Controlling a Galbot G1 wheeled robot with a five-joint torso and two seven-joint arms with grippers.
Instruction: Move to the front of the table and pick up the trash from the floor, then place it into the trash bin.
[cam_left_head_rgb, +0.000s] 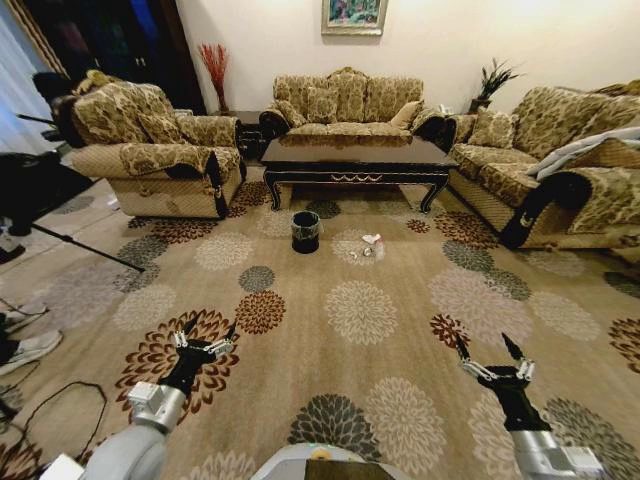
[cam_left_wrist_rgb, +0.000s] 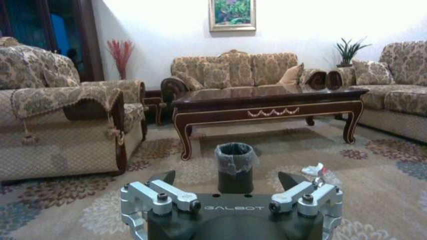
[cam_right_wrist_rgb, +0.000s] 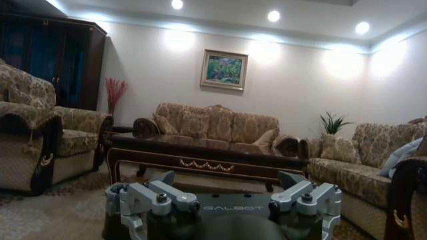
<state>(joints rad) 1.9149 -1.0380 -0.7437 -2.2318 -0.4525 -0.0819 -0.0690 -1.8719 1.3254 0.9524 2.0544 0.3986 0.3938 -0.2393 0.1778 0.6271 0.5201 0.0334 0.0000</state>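
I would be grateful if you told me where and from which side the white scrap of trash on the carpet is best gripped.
Probably from straight above, with the fingers closing across the raised crumpled middle of the white scrap. It lies low on the floor, so a sideways approach has little to catch. The trash bin stands apart to its left, leaving room; the right gripper, open and still far back, seems the nearer arm.

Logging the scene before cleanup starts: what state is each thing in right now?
Left claw: open, empty, held above the carpet.
Right claw: open, empty, held above the carpet.
Bin: upright, lined, on the carpet before the table.
Trash: scraps lying on the carpet beside the bin.
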